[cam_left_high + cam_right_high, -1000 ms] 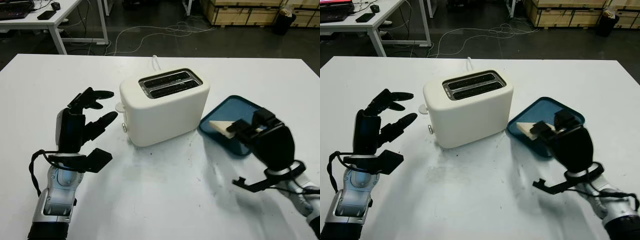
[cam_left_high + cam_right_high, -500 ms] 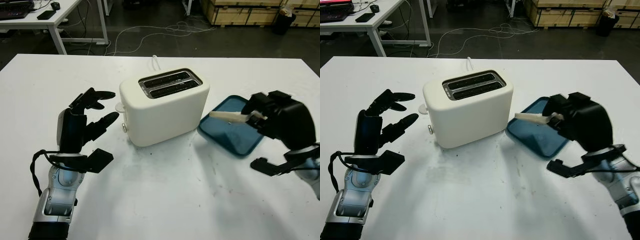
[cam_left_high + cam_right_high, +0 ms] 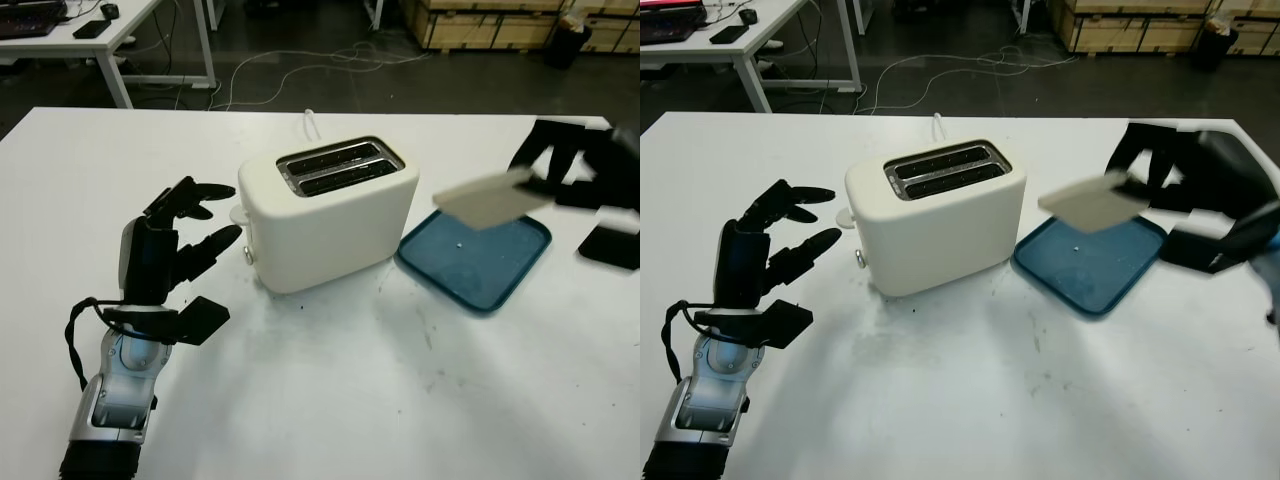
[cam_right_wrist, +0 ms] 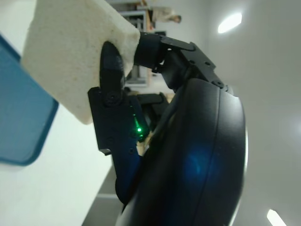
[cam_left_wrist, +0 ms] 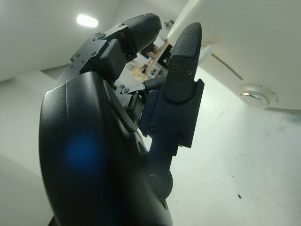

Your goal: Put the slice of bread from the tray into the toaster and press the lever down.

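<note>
My right hand (image 3: pixel 570 170) is raised above the blue tray (image 3: pixel 478 262) and is shut on the pale slice of bread (image 3: pixel 490 198), which hangs in the air to the right of the toaster. In the right wrist view the bread slice (image 4: pixel 70 47) is pinched between black fingers (image 4: pixel 110 70). The cream two-slot toaster (image 3: pixel 328 210) stands mid-table with both slots empty; its lever (image 3: pixel 238 213) juts from the left end, with a knob (image 3: pixel 248 255) below it. My left hand (image 3: pixel 175 240) is open, held upright just left of the toaster, close to the lever.
The white table (image 3: pixel 330 400) has bare room in front of the toaster. The toaster's white cord (image 3: pixel 312 124) runs off the far edge. Desks, floor cables and wooden pallets lie beyond the table.
My right hand has lifted the bread off the tray, rising and swinging to the right and away from me. The tray is now bare. The left hand has stayed put.
</note>
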Robot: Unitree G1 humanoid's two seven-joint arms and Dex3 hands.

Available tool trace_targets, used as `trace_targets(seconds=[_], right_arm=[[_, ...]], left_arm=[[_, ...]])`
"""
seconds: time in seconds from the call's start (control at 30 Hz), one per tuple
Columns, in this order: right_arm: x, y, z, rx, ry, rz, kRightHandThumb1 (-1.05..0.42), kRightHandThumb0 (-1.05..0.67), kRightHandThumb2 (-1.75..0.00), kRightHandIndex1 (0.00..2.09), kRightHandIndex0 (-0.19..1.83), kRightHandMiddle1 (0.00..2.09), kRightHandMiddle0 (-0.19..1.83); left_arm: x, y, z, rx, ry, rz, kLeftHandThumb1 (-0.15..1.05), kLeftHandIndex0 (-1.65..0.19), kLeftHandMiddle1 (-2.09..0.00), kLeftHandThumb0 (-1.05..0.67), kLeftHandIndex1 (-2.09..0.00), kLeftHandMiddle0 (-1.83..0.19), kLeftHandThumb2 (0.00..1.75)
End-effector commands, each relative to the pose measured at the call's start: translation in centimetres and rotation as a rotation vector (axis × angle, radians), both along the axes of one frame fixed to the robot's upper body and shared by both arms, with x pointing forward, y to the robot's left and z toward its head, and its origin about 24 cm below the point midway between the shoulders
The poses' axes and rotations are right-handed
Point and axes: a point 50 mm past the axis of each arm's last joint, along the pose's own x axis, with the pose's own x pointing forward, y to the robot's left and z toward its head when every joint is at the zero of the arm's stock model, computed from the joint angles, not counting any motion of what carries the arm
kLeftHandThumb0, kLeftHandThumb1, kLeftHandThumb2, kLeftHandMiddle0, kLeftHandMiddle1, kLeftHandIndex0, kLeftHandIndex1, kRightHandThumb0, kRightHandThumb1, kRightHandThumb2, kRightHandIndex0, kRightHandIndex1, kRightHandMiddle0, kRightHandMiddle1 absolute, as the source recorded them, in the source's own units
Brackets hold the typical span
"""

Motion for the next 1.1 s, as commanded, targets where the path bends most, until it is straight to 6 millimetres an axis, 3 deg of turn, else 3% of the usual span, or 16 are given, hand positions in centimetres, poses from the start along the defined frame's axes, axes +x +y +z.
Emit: trace_targets(seconds=[0.0, 0.03, 0.17, 0.33, 0.6, 0.9, 1.07], right_arm=[[0.6, -0.2, 2.4, 0.022, -0.021, 0.013, -0.92, -0.31, -0.31, 1.72, 0.54, 1.29, 0.56], [0.9, -0.1, 3.2, 0.029, -0.028, 0.026, -0.92, -0.31, -0.29, 1.73, 0.55, 1.29, 0.58], [2.1, 0.7, 6.0, 0.088, -0.033, 0.1, -0.92, -0.41, -0.27, 1.74, 0.59, 1.64, 0.46], [3.6, 2.2, 8.8, 0.066, 0.002, 0.1, -0.92, -0.52, -0.25, 1.75, 0.68, 1.66, 0.54], [5.4, 6.5, 11.0, 0.032, -0.023, 0.165, -0.92, -0.55, -0.2, 1.75, 0.94, 1.7, 0.76], [6.7, 11.2, 10.6, -0.032, 0.014, 0.268, -0.92, -0.34, -0.24, 1.75, 1.04, 1.75, 0.83], [7.4, 12.3, 9.6, -0.052, 0.061, 0.292, -0.92, -0.38, -0.26, 1.75, 1.06, 1.75, 0.85]], left_arm=[[0.1, -0.3, 0.2, 0.001, -0.016, -0.004, 0.91, -0.48, -1.33, -0.36, -0.86, -0.46, 0.01], [0.1, -0.3, 0.1, 0.004, -0.013, -0.003, 0.91, -0.48, -1.34, -0.36, -0.86, -0.46, 0.01], [0.1, -0.4, 0.0, 0.004, -0.011, -0.003, 0.91, -0.47, -1.34, -0.37, -0.86, -0.46, 0.01], [0.0, -0.4, -0.1, 0.0, -0.004, -0.003, 0.91, -0.46, -1.36, -0.36, -0.87, -0.44, 0.01], [-0.1, -0.6, -0.3, 0.002, -0.008, 0.004, 0.91, -0.44, -1.36, -0.36, -0.9, -0.43, 0.0], [-0.2, -0.8, -0.3, 0.001, -0.015, 0.017, 0.92, -0.44, -1.36, -0.34, -0.91, -0.43, 0.0], [-0.3, -0.6, -0.4, 0.006, -0.019, 0.028, 0.92, -0.44, -1.36, -0.36, -0.91, -0.43, 0.0]])
